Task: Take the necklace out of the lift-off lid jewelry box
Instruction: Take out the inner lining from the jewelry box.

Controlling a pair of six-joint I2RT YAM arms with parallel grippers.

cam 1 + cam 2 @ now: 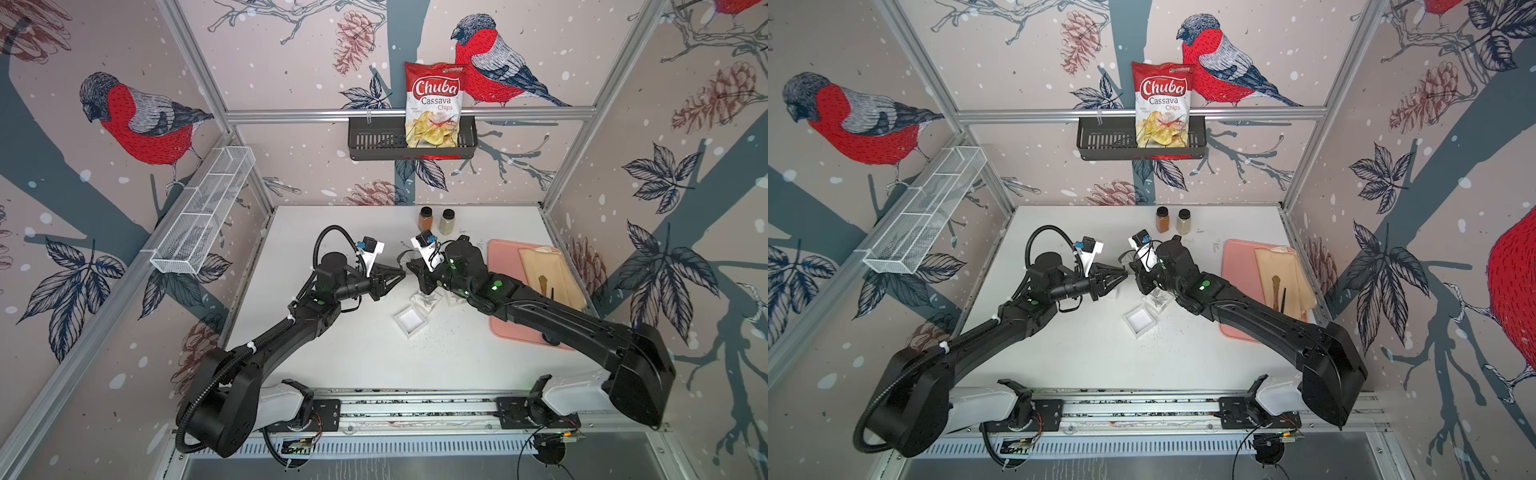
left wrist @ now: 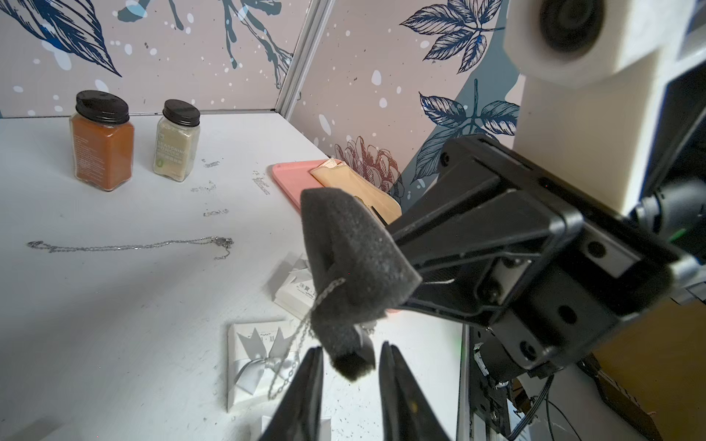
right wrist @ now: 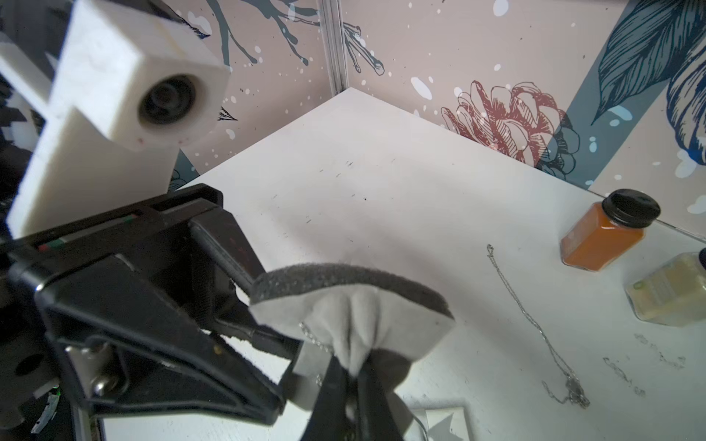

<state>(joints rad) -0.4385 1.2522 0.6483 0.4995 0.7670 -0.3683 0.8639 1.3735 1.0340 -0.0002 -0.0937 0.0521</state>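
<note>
My right gripper (image 3: 353,372) is shut on a folded foam pad (image 3: 344,278), dark on one side and pale grey on the other. It holds the pad up above the table. A thin silver necklace (image 2: 305,328) is threaded on the pad and hangs from it. My left gripper (image 2: 351,349) stands open with a corner of the pad between its jaws, and the chain dangles beside one finger. Both top views show the two grippers meeting tip to tip, left (image 1: 401,274) and right (image 1: 411,266). Below them the white box base (image 1: 410,320) lies open, with the bow-topped lid (image 1: 426,300) beside it.
Another silver chain (image 2: 133,246) lies stretched on the table near two spice jars (image 1: 425,219). At the right a pink tray (image 1: 500,270) carries a beige cloth (image 1: 548,270). A small printed white box (image 2: 298,296) sits to the right of the lid. A chips bag (image 1: 434,104) stands in the black back-wall basket.
</note>
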